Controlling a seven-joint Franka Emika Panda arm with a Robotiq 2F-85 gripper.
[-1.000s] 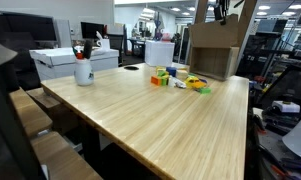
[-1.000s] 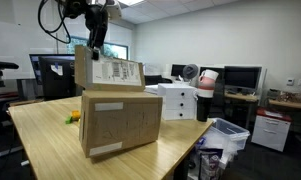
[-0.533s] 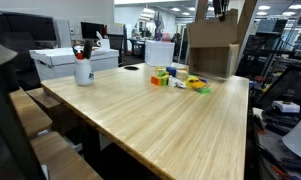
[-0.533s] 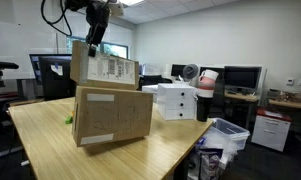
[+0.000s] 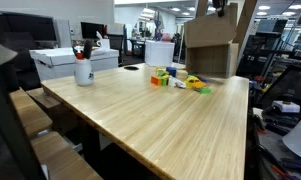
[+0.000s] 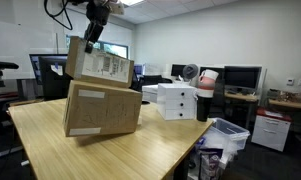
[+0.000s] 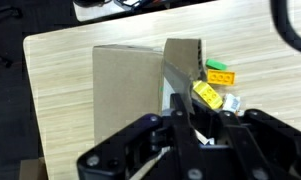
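Note:
A brown cardboard box [image 6: 102, 105] with white tape strips hangs tilted just above the wooden table [image 6: 140, 155]. My gripper [image 6: 90, 42] is shut on its upright flap [image 6: 98, 66], coming down from above. In an exterior view the same box [image 5: 212, 58] hangs at the table's far end under the gripper [image 5: 219, 12]. In the wrist view the box top [image 7: 128, 90] fills the middle, and the flap [image 7: 180, 68] runs down between the dark fingers of the gripper [image 7: 186, 125].
Small coloured toy blocks [image 5: 180, 80] lie beside the box, yellow [image 7: 207, 95] and green [image 7: 220, 75] ones among them. A white pen cup [image 5: 83, 70] and white boxes [image 5: 62, 60] sit at one side. More white boxes [image 6: 175, 100] stand behind. A bin [image 6: 228, 135] stands on the floor.
The box has risen off the table and swung sideways with my gripper, tilting more as it went. The grip on the flap is unchanged.

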